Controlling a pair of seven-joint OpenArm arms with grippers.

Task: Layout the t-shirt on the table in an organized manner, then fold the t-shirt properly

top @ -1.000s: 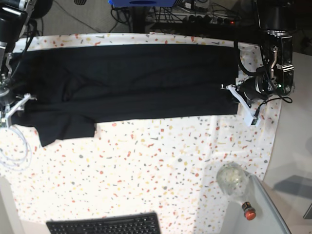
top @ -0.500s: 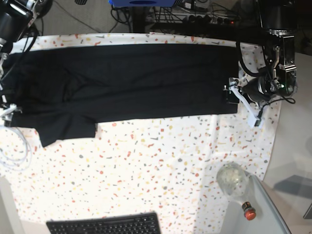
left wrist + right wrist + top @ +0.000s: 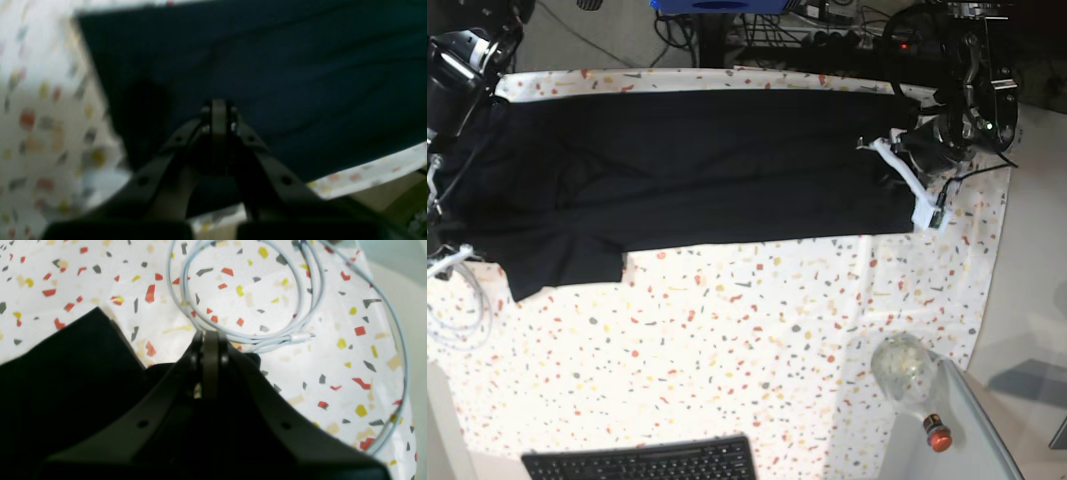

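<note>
The right wrist and base views show a coiled cable (image 3: 247, 296) beside the t-shirt (image 3: 66, 373).

Left wrist view blurred throughout: t-shirt (image 3: 267, 66) weave and table (image 3: 40, 110) flecks smeared, left gripper (image 3: 218, 115) tips soft. T-shirt cut by frame edges in both wrist views. Right gripper (image 3: 441, 262) half lost at base view's left edge. Cable (image 3: 300, 330) clipped by top edge. Keyboard (image 3: 642, 462) cropped at bottom
</note>
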